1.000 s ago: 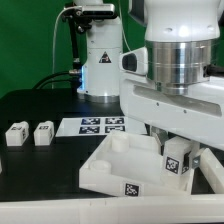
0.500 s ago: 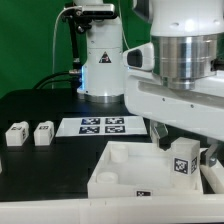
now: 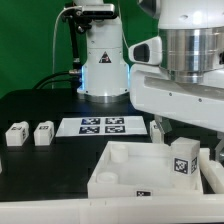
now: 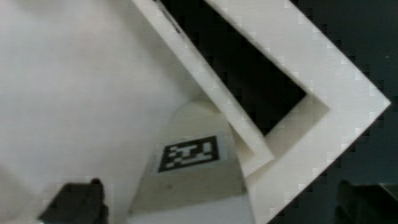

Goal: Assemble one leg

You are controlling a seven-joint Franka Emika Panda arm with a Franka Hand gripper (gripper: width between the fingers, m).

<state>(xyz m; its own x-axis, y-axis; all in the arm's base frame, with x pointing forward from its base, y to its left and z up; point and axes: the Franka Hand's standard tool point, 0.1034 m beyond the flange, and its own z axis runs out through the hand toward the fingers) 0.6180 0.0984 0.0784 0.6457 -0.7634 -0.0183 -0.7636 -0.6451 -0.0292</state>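
Black table (image 3: pixel 40 160), two spare legs (image 3: pixel 29 133), wrist view: leg (image 4: pixel 192 165) and edge of white tray-like piece

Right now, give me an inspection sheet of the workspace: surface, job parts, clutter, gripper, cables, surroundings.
Surface: black table.
Job's things: two small chunky white plastic legs lie side by side at the exterior view's left; a third tagged leg stands in the large white square tray-like piece.
Clutter: flat white marker board.
Grippers: gripper over the third leg, contact unclear.
Cables: black cable behind.
Surroundings: green backdrop.
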